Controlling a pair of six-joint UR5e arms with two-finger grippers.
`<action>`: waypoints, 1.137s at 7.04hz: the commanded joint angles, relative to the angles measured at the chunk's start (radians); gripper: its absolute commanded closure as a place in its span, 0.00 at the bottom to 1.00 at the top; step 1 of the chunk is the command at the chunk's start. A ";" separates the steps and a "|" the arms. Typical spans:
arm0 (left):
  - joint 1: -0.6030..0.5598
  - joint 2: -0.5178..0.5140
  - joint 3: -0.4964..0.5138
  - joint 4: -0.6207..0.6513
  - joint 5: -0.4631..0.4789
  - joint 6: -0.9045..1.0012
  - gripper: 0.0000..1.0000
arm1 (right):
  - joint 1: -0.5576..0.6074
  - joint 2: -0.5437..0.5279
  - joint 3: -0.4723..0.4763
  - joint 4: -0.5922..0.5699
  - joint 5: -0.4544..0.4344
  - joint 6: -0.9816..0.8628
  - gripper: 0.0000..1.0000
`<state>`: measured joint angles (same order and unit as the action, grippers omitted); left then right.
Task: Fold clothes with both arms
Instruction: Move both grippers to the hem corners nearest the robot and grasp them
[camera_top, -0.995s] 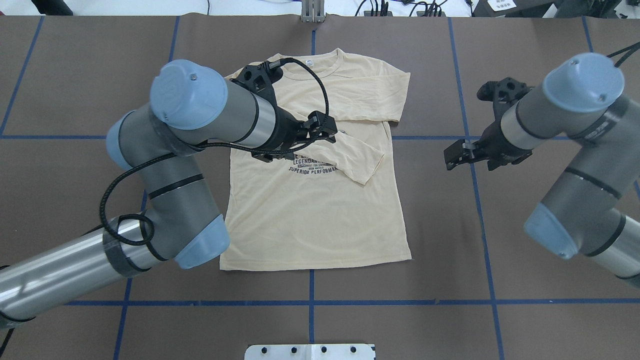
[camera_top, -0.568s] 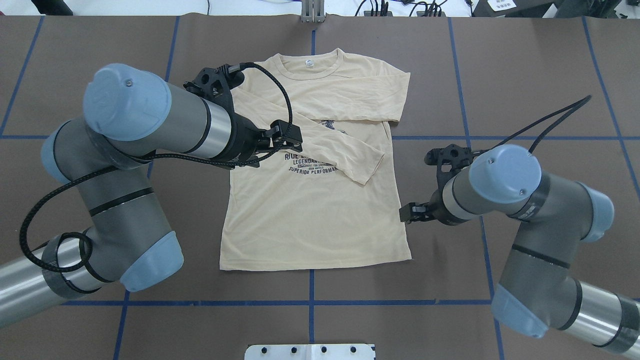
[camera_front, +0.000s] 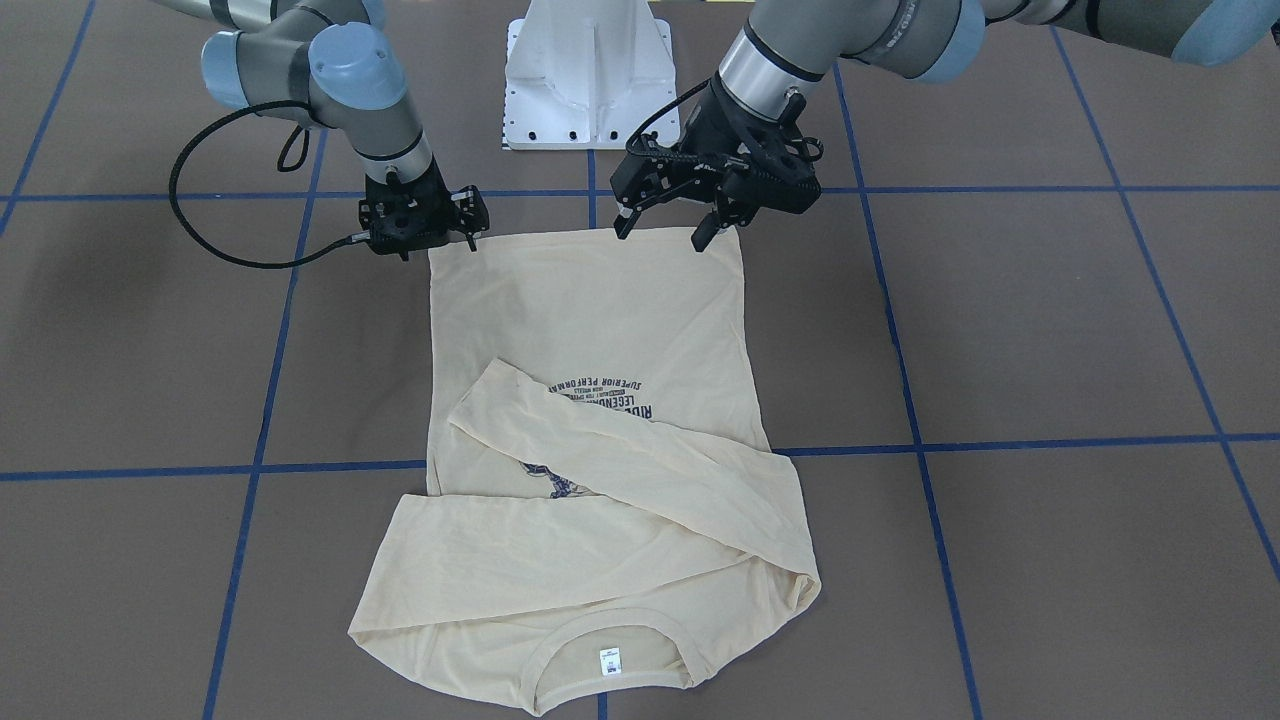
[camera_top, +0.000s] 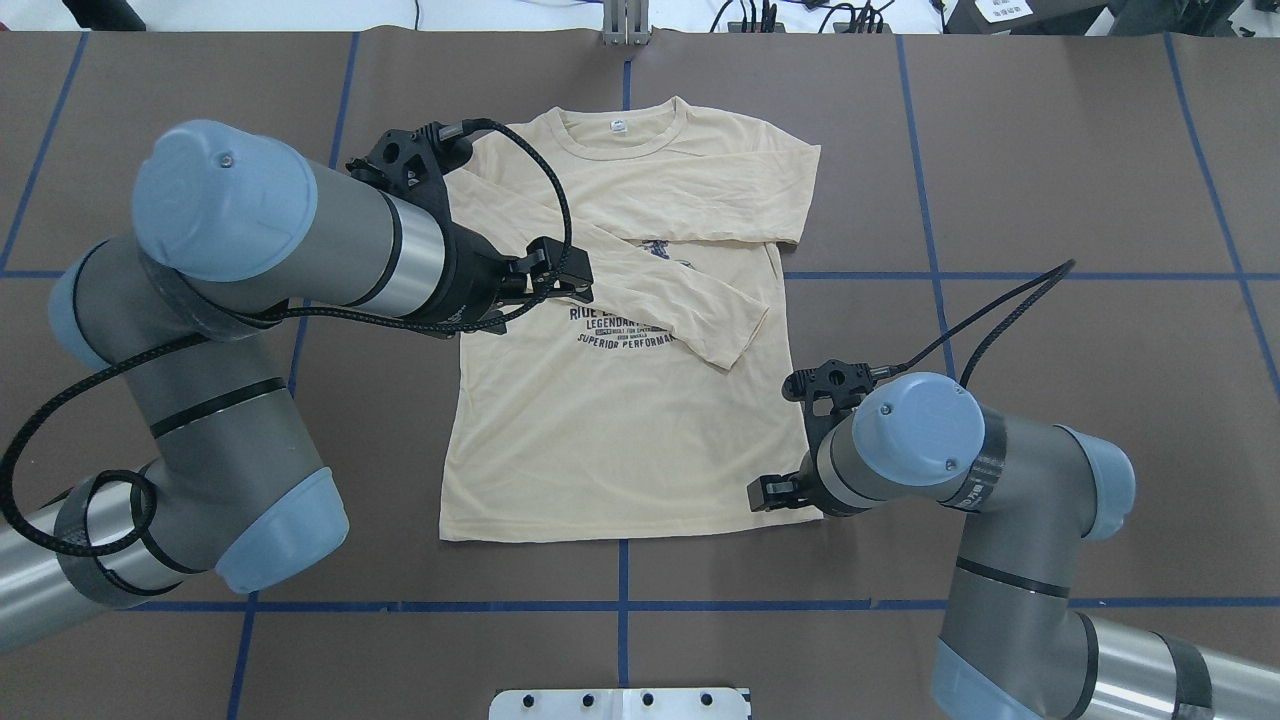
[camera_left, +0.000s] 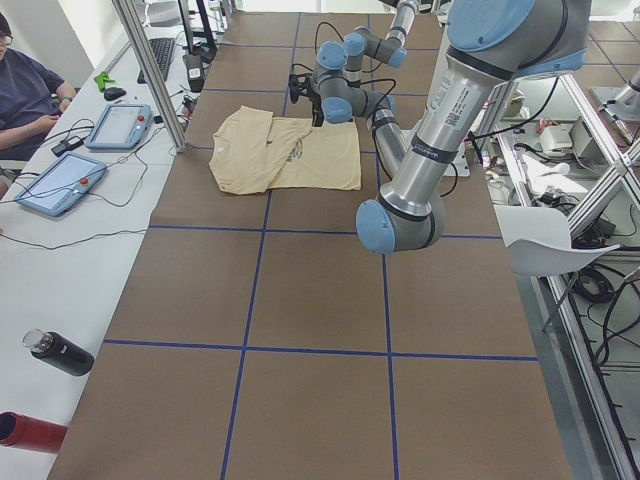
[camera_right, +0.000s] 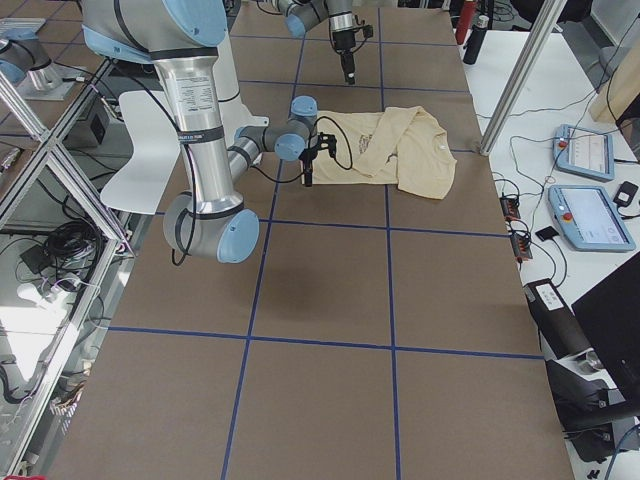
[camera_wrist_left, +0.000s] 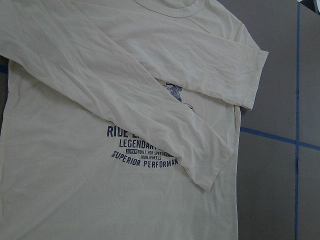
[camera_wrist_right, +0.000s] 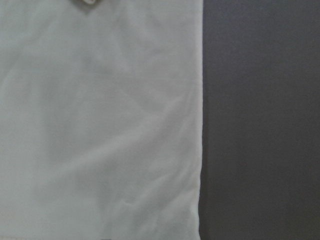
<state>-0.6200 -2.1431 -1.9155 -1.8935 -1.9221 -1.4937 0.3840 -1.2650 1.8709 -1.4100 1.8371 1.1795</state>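
Note:
The pale cream-yellow shirt (camera_top: 620, 430) lies flat on the brown table, collar at the far side, both long sleeves folded across the chest over the navy print (camera_wrist_left: 142, 152). My left gripper (camera_top: 575, 272) hangs open above the print, holding nothing; in the front view its fingers (camera_front: 620, 225) stand well apart. My right gripper (camera_top: 762, 494) is low at the hem's right corner and looks open (camera_front: 438, 248). The right wrist view shows the shirt's side edge (camera_wrist_right: 197, 150) against the bare table, with no fingers in it.
The white pedestal base (camera_front: 588, 80) stands at the robot's side of the table, just behind the hem. Blue tape lines (camera_top: 800, 604) cross the brown mat. A side table with tablets (camera_left: 60, 180) and a seated person (camera_left: 25, 95) lies beyond the collar end.
The right arm swung in from the table's right side and dropped to the hem's right corner. The left gripper drew back leftward over the shirt. The shirt has not moved.

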 joint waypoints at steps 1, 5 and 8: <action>-0.001 0.006 -0.002 0.001 0.000 0.003 0.01 | -0.002 0.022 -0.016 -0.045 0.002 0.000 0.19; -0.001 0.006 -0.008 0.001 -0.001 0.003 0.01 | 0.004 0.023 -0.003 -0.075 0.014 0.000 0.64; -0.001 0.006 -0.010 0.001 -0.002 0.003 0.01 | 0.006 0.023 0.011 -0.113 0.017 0.000 0.80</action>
<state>-0.6212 -2.1369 -1.9240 -1.8929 -1.9235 -1.4910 0.3885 -1.2425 1.8722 -1.5036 1.8520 1.1796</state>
